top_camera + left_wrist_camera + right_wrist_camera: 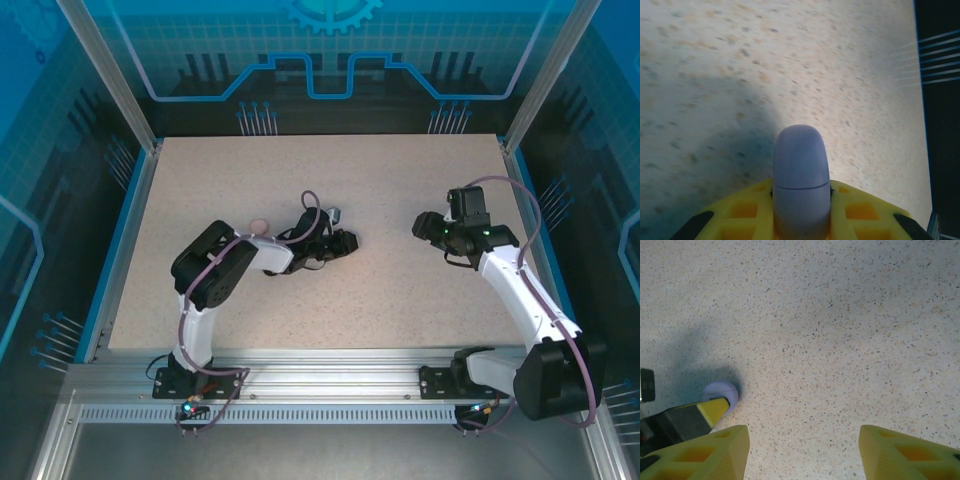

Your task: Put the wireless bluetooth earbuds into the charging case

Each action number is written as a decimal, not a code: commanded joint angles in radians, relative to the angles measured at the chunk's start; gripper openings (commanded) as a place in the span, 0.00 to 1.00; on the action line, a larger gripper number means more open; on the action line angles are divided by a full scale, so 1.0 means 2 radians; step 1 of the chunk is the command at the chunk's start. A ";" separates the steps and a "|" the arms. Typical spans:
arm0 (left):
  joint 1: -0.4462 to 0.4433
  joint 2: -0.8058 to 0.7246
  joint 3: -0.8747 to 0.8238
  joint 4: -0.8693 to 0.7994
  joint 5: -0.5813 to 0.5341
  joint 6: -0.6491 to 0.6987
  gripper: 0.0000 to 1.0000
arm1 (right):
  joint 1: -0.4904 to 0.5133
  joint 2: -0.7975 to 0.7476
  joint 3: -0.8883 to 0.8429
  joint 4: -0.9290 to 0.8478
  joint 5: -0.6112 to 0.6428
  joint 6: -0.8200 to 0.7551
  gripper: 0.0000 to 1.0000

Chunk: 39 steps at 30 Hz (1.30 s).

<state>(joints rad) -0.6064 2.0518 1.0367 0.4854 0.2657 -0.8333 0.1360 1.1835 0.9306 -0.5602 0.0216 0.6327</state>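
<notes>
A lavender charging case [800, 160], lid closed along a thin seam, is pinched between the yellow fingers of my left gripper [801, 202], just above the speckled table. That left gripper [343, 242] is near the middle of the table. My right gripper [424, 226] hovers to its right, facing it, with its yellow jaws wide apart over bare table [802, 452]. In the right wrist view the lavender case [722, 389] shows at the left, behind a yellow left finger [713, 409]. The wireless bluetooth earbuds are out of view.
A small pale pink round thing [259, 226] lies on the table just behind the left forearm. Blue rails [122, 240] border the speckled tabletop [400, 300] on the left and right, and an aluminium frame runs along the near edge.
</notes>
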 commanded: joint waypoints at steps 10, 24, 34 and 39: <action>0.028 0.028 0.062 -0.089 0.037 0.000 0.42 | -0.010 -0.015 -0.001 -0.009 -0.004 0.004 0.61; 0.051 -0.064 0.029 -0.153 0.003 0.046 0.75 | -0.017 -0.035 0.012 -0.032 -0.007 -0.003 0.62; 0.082 -0.220 0.000 -0.255 -0.036 0.117 0.96 | -0.026 -0.052 0.022 -0.047 -0.003 -0.009 0.68; 0.086 -0.307 -0.011 -0.297 -0.110 0.188 0.99 | -0.038 -0.045 0.035 -0.058 0.020 -0.026 1.00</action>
<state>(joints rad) -0.4419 1.5089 1.0386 -0.0151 0.1555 -0.5770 0.0872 1.0958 0.9588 -0.6430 0.0273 0.6094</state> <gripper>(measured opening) 0.986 0.974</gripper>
